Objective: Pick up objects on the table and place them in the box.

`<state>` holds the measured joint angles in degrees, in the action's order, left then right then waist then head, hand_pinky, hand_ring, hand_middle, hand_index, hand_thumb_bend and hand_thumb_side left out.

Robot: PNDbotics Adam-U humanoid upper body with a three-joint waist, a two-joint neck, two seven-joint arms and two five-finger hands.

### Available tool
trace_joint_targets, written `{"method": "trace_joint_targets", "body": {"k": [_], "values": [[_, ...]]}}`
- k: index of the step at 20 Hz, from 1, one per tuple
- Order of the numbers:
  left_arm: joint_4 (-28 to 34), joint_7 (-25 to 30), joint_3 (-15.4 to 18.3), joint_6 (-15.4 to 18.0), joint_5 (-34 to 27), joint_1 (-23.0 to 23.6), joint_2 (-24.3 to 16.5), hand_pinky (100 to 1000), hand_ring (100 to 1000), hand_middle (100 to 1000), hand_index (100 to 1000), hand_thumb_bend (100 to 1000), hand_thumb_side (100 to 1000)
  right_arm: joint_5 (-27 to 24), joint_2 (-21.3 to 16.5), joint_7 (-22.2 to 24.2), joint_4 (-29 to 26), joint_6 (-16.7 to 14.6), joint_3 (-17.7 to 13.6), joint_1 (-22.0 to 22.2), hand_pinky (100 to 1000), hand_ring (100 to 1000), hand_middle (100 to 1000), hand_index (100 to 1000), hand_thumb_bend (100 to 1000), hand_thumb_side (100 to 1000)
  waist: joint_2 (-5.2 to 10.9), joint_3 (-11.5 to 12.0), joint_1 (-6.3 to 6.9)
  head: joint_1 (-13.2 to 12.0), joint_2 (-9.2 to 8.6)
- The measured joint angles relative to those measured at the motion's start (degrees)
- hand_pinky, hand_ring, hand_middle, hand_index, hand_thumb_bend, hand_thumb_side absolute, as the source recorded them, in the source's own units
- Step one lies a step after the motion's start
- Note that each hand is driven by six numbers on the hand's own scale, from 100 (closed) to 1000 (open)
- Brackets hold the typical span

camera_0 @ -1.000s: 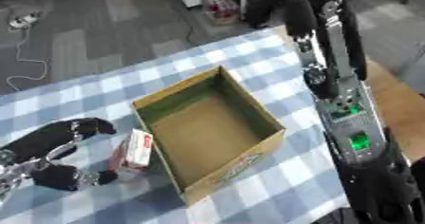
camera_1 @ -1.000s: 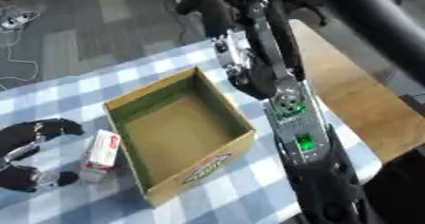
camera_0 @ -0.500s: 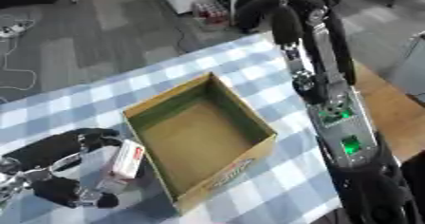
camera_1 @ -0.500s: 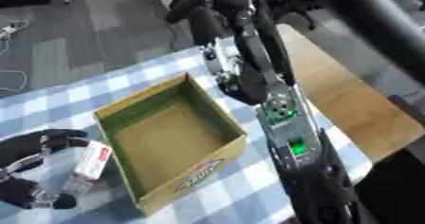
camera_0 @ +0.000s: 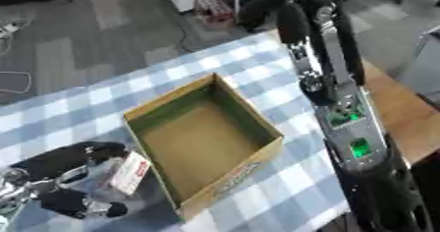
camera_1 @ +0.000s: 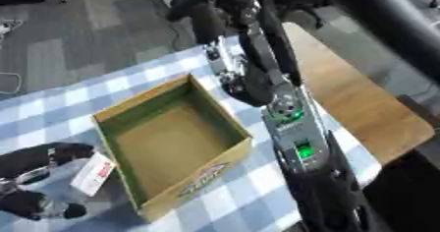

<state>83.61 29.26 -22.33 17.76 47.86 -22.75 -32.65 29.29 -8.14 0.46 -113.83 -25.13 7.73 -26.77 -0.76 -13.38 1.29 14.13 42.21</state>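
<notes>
While the checked tablecloth (camera_0: 77, 108) fills most of the frame, the open cardboard box (camera_0: 203, 142) sits mid-frame, empty. At lower left the left hand (camera_0: 65, 177) is open, with a small white carton (camera_0: 130, 172) at its fingertips, just beside the box wall. It looks light and stiff, best held across its long sides. The right hand (camera_0: 273, 0), upper middle, is empty.

Matt brown cardboard box (camera_0: 203, 145); checked blue-and-white tablecloth (camera_0: 258, 81), soft-looking; smooth bare wooden tabletop (camera_1: 361, 103) at three o'clock; left hand (camera_0: 60, 182) glossy black with silver metal.
</notes>
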Motion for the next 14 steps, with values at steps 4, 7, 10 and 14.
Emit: {"method": "trace_joint_targets", "body": {"k": [4,7,10,14], "values": [[-0.15,-5.43,0.05,-0.74,0.61,0.15,0.08,100,100,199,434,122,818,-0.04,0.01,-0.42,0.0,-0.32,-0.01,-0.06,447,501,533,584,100,1000,-0.01,-0.09,-0.01,-0.01,0.35],[-0.31,-12.74,0.04,-0.65,-1.94,0.63,0.41,100,100,100,356,141,804,-0.1,0.01,-0.91,0.0,-0.62,-0.01,-0.22,446,500,533,583,100,1000,-0.01,-0.11,-0.01,-0.01,0.35],[-0.26,-18.89,0.03,0.09,-4.51,1.11,0.46,100,100,100,333,145,794,-0.1,0.01,-1.05,0.0,-0.75,-0.01,-0.25,445,500,532,583,100,1000,-0.02,-0.12,-0.02,-0.01,0.35],[1.68,-24.1,0.78,-0.33,-8.32,1.49,0.01,100,100,100,321,100,862,-0.1,0.01,-1.17,0.0,-0.86,-0.01,-0.26,445,500,533,583,100,1000,-0.02,-0.11,-0.02,0.0,0.34]]}}
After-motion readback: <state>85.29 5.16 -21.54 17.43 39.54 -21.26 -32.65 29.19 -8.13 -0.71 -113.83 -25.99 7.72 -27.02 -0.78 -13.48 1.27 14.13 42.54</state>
